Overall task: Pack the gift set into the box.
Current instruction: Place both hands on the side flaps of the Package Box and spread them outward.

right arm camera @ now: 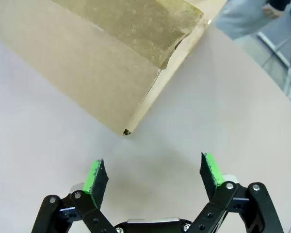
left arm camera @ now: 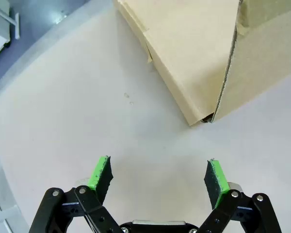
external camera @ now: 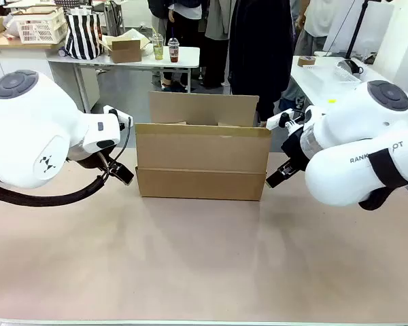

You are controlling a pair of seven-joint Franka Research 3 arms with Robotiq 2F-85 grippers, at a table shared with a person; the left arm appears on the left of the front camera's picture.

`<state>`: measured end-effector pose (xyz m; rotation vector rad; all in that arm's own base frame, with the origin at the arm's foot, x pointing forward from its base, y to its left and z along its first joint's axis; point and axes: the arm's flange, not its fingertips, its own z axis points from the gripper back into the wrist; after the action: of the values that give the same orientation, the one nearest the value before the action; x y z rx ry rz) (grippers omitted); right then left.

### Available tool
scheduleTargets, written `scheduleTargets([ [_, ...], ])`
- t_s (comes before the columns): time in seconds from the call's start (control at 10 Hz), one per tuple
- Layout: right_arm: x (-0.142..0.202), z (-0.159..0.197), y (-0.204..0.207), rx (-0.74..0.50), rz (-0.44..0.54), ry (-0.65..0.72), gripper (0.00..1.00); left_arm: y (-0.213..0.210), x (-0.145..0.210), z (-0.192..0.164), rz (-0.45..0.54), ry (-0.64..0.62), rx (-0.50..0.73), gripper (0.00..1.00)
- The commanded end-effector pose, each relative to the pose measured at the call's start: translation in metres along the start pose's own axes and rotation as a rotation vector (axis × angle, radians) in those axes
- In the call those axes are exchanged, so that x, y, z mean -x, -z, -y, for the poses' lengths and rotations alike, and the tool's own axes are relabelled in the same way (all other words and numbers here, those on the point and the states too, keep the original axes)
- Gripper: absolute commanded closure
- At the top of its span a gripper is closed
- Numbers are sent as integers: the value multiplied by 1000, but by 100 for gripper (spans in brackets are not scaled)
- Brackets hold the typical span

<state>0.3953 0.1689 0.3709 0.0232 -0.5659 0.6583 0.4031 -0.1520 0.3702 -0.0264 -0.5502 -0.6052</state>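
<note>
The box (external camera: 202, 163) stands mid-table (external camera: 204, 265); bare tabletop before and beside it

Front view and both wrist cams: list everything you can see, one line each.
box: 1, brown cardboard, mid-table, rear flap up
table: 1, beige, under the box
far table: 1, white, behind the box
small carton: 1, brown, on far table
cups: 2, clear, beside small carton
striped bag: 1, black and white, on far table
basket: 1, white, far left
people: several, mostly dark clothes, standing behind
left hand: 1, black, green pads, open, at box's left end
right hand: 1, black, green pads, open, at box's right end
</note>
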Motion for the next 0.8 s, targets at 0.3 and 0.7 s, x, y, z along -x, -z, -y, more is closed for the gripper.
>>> scheduleTargets([
  [0.3,0,0,0,0,0,0,0,0,0,0,0,0,0,0],
  [0.7,0,0,0,0,0,0,0,0,0,0,0,0,0,0],
])
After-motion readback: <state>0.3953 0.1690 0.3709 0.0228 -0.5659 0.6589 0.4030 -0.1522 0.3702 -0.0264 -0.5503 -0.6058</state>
